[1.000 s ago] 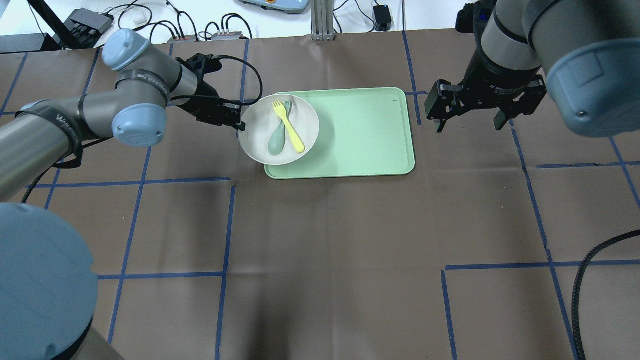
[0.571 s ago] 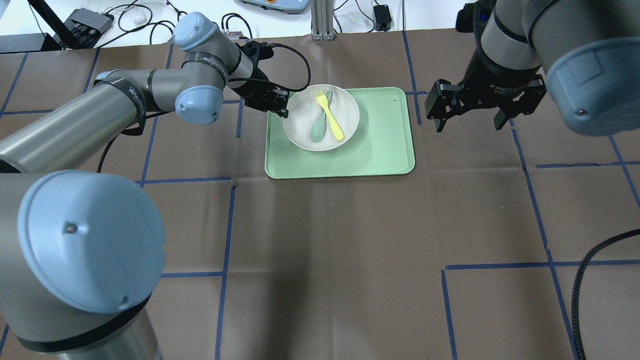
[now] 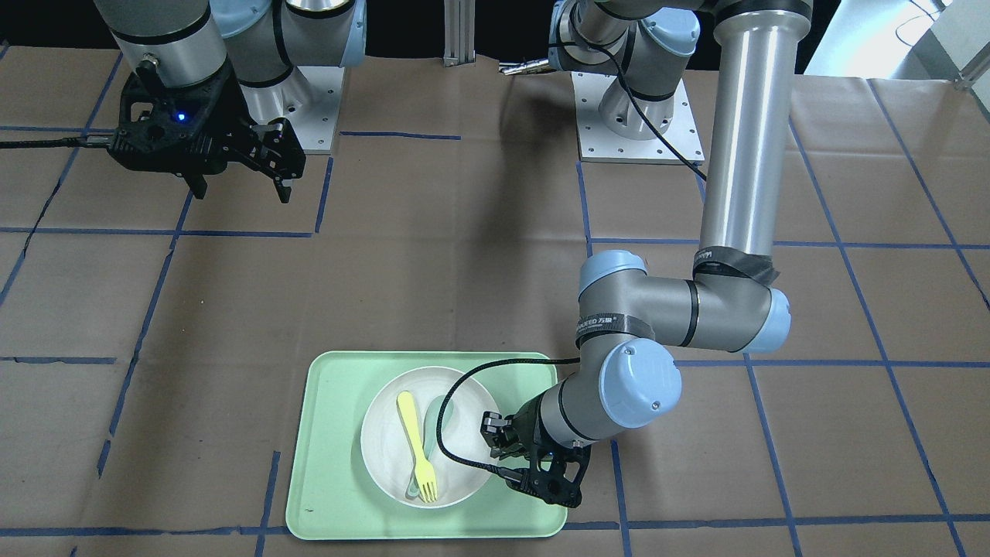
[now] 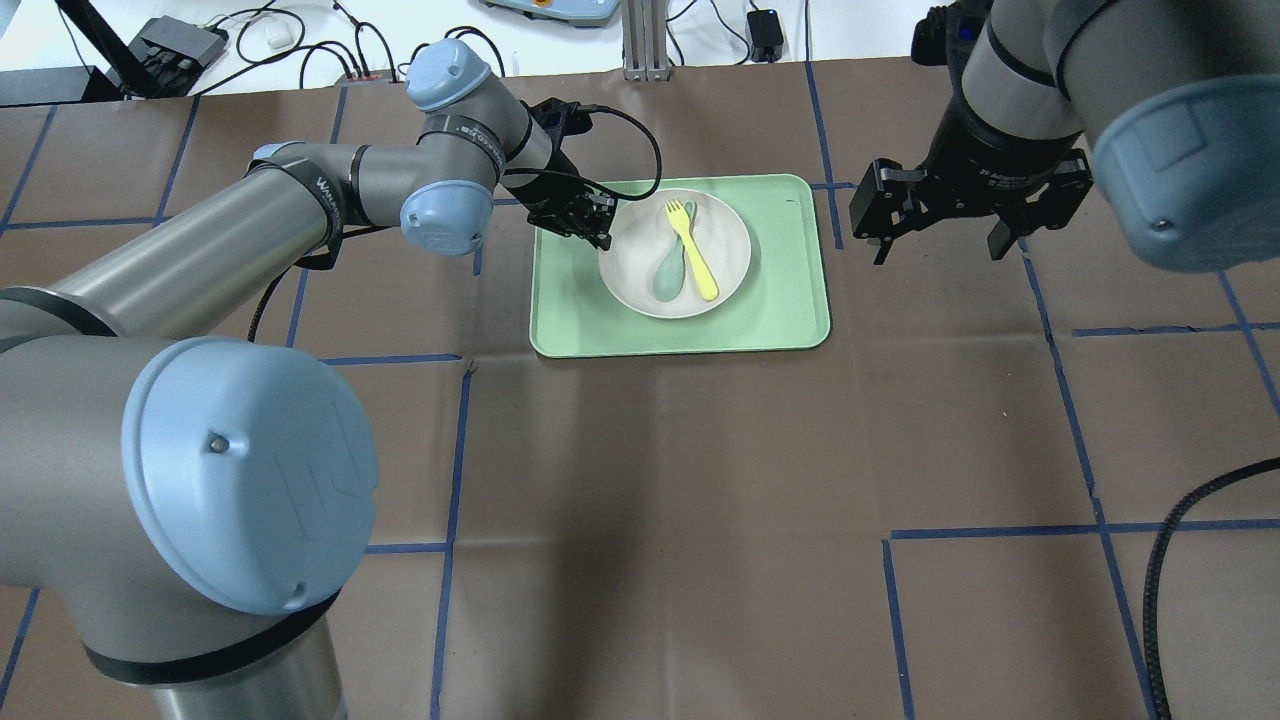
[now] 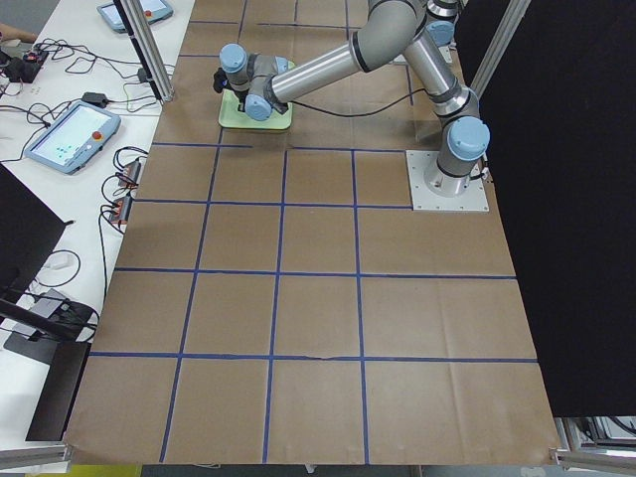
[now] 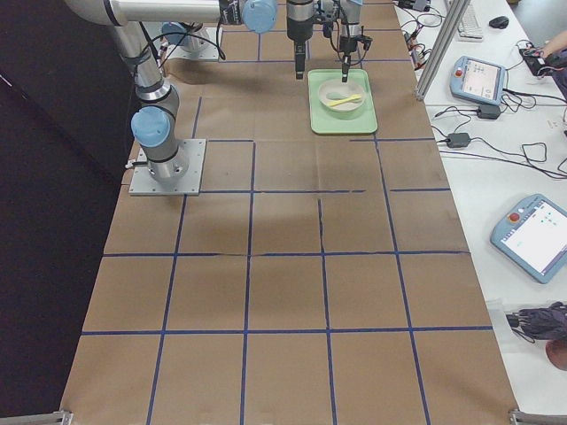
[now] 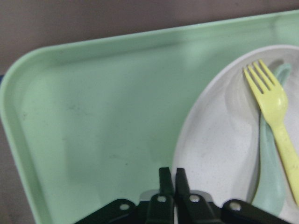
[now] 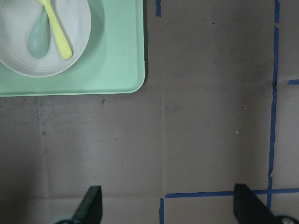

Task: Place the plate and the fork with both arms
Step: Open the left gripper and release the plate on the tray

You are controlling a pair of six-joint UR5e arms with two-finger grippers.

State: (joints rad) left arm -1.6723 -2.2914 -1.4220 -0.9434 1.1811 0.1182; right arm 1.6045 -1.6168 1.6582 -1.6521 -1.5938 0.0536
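Note:
The off-white plate (image 4: 640,268) is at the middle of the light-green tray (image 4: 780,300). I cannot tell whether it rests on the tray or hangs just above it. The pale-yellow fork (image 4: 692,250) lies in the plate across a grey-green spoon (image 4: 666,278). My left gripper (image 4: 597,228) is shut on the plate's left rim; the left wrist view shows the closed fingertips (image 7: 164,176) on the plate (image 7: 215,149) beside the fork (image 7: 275,116). My right gripper (image 4: 938,248) is open and empty, hovering right of the tray. The right wrist view shows the plate (image 8: 79,28).
Brown paper with blue tape lines covers the table (image 4: 650,500). A black cable (image 4: 1165,560) lies at the right front. Cables and boxes sit beyond the far edge (image 4: 300,40). The left arm's elbow (image 3: 630,383) hangs beside the tray (image 3: 332,495).
My left gripper has carried the plate, with fork and spoon in it, rightward from the tray's left edge to its middle. The right arm has not moved.

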